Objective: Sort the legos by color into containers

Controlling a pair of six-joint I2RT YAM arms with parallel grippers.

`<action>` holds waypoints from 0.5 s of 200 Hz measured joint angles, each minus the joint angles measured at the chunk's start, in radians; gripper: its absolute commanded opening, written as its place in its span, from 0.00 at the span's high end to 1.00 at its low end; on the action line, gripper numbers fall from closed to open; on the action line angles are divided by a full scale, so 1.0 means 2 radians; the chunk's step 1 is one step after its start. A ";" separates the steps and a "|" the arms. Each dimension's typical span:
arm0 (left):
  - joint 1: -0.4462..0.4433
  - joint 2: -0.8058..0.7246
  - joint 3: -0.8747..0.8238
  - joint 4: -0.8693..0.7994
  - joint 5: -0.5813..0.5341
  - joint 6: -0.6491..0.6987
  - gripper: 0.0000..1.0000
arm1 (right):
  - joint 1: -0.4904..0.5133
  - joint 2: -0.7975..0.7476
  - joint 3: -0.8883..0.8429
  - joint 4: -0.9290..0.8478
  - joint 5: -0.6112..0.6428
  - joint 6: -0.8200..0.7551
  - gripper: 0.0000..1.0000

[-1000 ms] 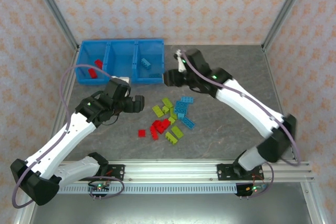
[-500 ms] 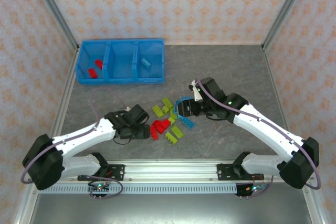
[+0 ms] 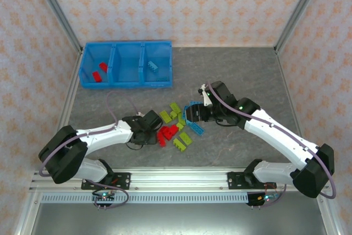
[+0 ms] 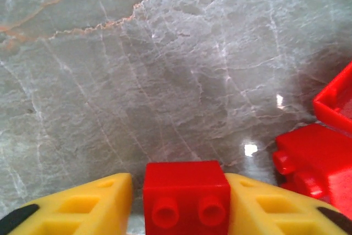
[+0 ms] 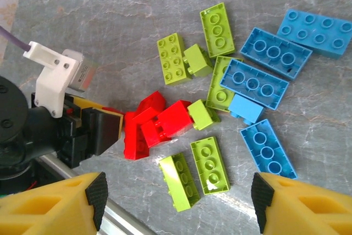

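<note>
Bricks of this kind look light, rigid and slick-sided. A firm pinch should not hurt them, but an off-centre one could squirt a brick across the smooth table (image 4: 165, 53).

The left gripper (image 4: 179, 182) is closing on a small red brick (image 4: 186, 199). Its yellow fingers (image 4: 104, 202) stand beside the two flat side walls, with the studs facing the wrist camera. That seems the right hold, since flat faces give the pads full contact and the studs stay free. More red bricks (image 4: 311, 160) lie just to the right of this gripper, close enough to be nudged when it lifts.

The right gripper (image 5: 179, 196) hangs open above the loose pile, with nothing between its fingers. Lime green bricks (image 5: 210, 164) lie directly beneath it. Light blue bricks (image 5: 268, 148) lie below and ahead towards its right finger, several touching or overlapping. A brick at the pile's edge would be easier to take across its short width.

The blue bin (image 3: 126, 83) stands well beyond both grippers.
</note>
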 measured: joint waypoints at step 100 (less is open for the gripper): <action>0.146 -0.090 0.078 -0.029 -0.037 0.045 0.72 | 0.000 0.000 0.003 0.009 -0.032 0.002 0.28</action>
